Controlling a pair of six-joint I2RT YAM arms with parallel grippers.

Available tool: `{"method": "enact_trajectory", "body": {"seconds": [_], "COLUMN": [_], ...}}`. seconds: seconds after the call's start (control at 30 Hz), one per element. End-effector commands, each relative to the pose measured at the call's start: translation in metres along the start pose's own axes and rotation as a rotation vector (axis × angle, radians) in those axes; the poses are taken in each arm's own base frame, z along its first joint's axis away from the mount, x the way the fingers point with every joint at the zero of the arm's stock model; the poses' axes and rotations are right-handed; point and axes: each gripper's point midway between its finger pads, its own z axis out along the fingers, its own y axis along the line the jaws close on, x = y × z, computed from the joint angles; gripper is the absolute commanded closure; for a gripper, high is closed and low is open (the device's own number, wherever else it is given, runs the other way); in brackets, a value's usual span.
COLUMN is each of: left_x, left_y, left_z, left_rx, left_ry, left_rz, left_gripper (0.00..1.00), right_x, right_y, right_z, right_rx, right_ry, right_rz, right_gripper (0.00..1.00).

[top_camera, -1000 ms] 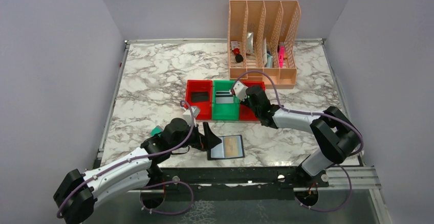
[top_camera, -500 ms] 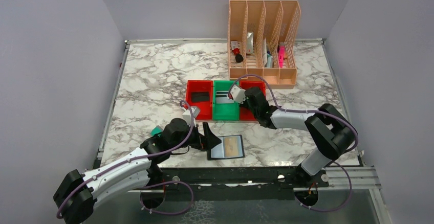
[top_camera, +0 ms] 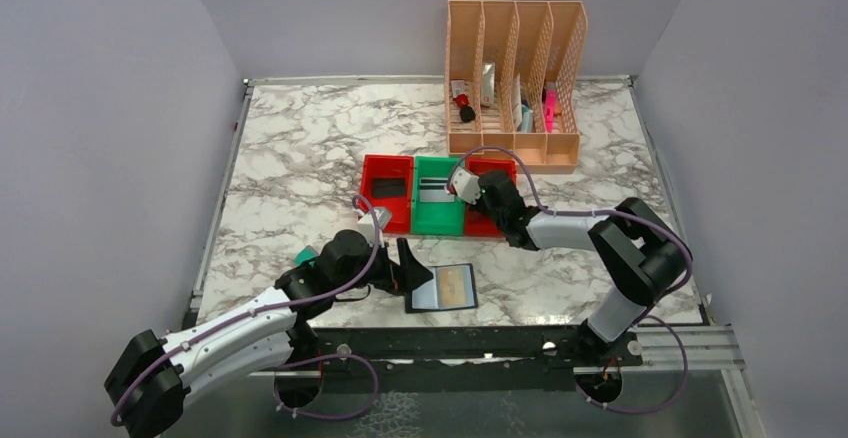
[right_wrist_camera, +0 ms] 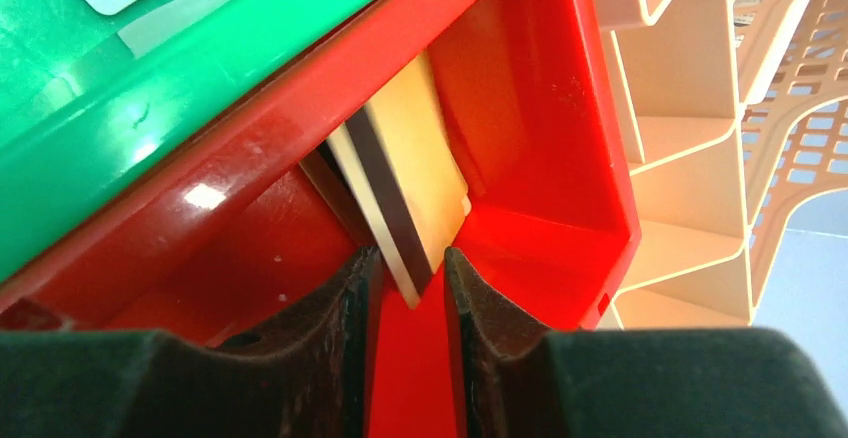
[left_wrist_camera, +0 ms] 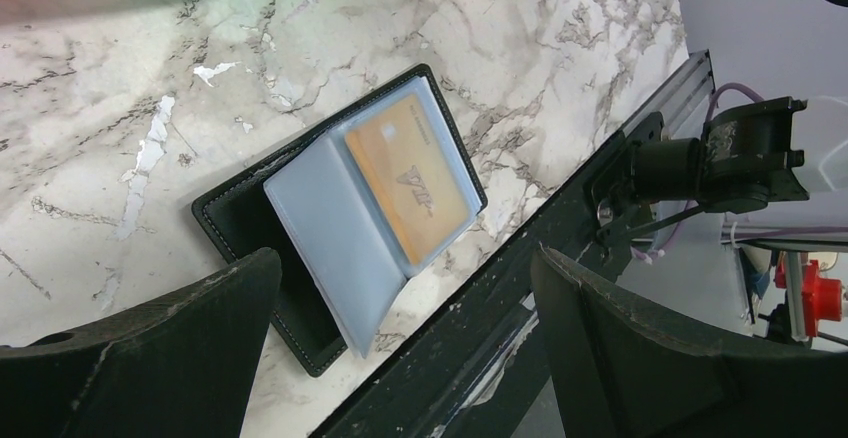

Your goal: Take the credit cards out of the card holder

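Note:
The black card holder [top_camera: 440, 288] lies open near the table's front edge, with blue-grey sleeves and an orange card [left_wrist_camera: 408, 178] in its right pocket; it also shows in the left wrist view [left_wrist_camera: 250, 228]. My left gripper [top_camera: 405, 273] hovers just left of it, jaws wide open and empty [left_wrist_camera: 405, 258]. My right gripper [top_camera: 470, 186] reaches into the right red bin [right_wrist_camera: 540, 108]. A cream card with a dark stripe [right_wrist_camera: 405, 178] stands tilted in that bin, its lower corner between my slightly parted fingertips [right_wrist_camera: 410, 278].
A green bin [top_camera: 440, 213] holding grey cards sits between two red bins; the left red bin [top_camera: 390, 198] holds something dark. A peach file organizer [top_camera: 515, 78] stands behind them. A small teal object [top_camera: 305, 255] lies by my left arm. A black rail runs along the front edge.
My right gripper has shifted slightly down into the right red bin. The left arm and the card holder have not moved.

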Motion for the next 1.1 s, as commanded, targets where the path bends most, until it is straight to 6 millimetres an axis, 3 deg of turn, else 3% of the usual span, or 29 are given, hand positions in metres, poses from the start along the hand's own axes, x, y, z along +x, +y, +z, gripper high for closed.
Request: {"method": "enact_trajectory", "body": {"seconds": [0.0,0.27,0.4,0.6,0.7,0.8,1.07], "left_x": [-0.010,-0.008,-0.008,-0.009,-0.009,-0.011,-0.004], "left_y": [-0.004,-0.003,-0.003,-0.006,-0.008,-0.014,-0.021], "left_z": [0.000,0.000,0.000,-0.001,-0.002,-0.003,0.000], "left_rx": [-0.003,-0.007,-0.006,0.005,0.011,0.039,0.107], "left_ry": [-0.024,-0.016,-0.017,-0.016,-0.018,-0.021,-0.002], "left_rz": [0.011,0.007,0.003,0.005,0.003,0.007,-0.021], "left_gripper": [0.01,0.01,0.01,0.01,0.02,0.04,0.23], "right_x": [-0.013,-0.018,-0.031,-0.072,-0.077,-0.074,-0.089], "right_y": [0.002,-0.007,-0.022,-0.048,-0.053,-0.035,0.072], "right_z": [-0.003,-0.004,-0.012,-0.054,-0.077,-0.099,-0.166], "right_rx": [-0.037,-0.008,0.034,0.014,-0.013,-0.110,-0.751], "right_ry": [-0.045,-0.061,-0.096,-0.250,-0.243,-0.175,-0.157], "right_rz": [0.051,0.099,0.201,0.542,0.782,1.035,1.215], "right_gripper": [0.64,0.61,0.61,0.61,0.62,0.60,0.59]}}
